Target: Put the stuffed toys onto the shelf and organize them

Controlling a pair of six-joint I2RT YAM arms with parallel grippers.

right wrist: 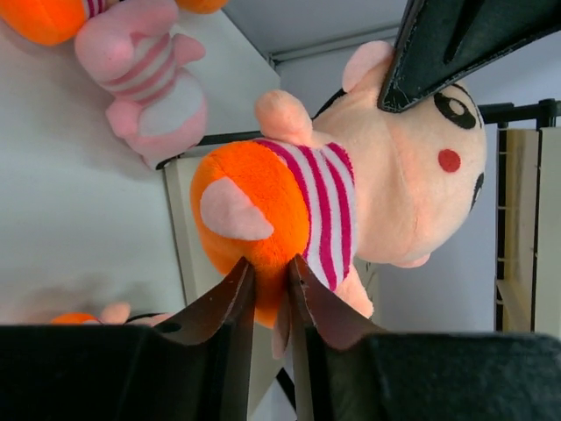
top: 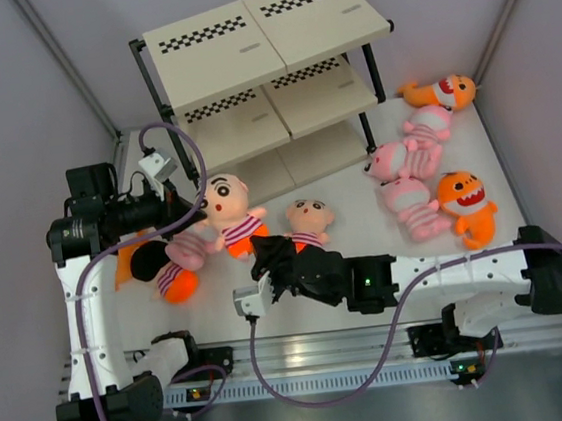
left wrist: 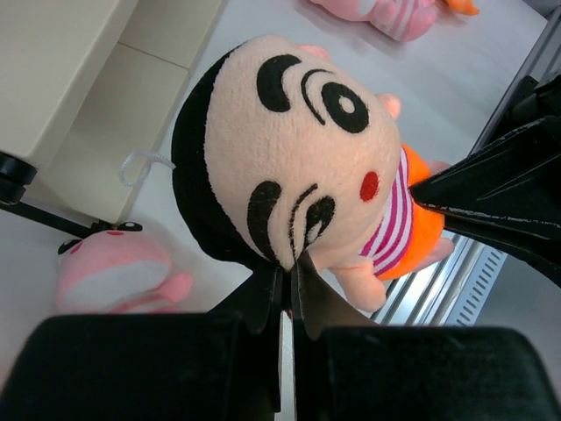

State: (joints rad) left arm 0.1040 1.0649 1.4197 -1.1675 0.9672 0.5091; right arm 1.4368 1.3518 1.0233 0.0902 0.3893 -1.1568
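Note:
A peach-headed doll [top: 228, 208] with a striped shirt and orange bottom is held by both grippers in front of the shelf [top: 262, 31]. My left gripper [top: 200, 207] is shut on the doll's head; the left wrist view shows its tips [left wrist: 289, 267] pinching the plush under the face [left wrist: 289, 149]. My right gripper [top: 263, 256] is shut on the doll's orange bottom, as the right wrist view shows [right wrist: 272, 267], with the doll [right wrist: 351, 184] above it. A second doll [top: 308, 220] lies just right of it.
A doll and a pink striped animal [top: 171, 267] lie under my left arm. At the right lie pink animals [top: 396, 158], [top: 413, 207], [top: 428, 122] and two orange sharks [top: 466, 201], [top: 446, 91]. Walls enclose the table's left, right and back sides.

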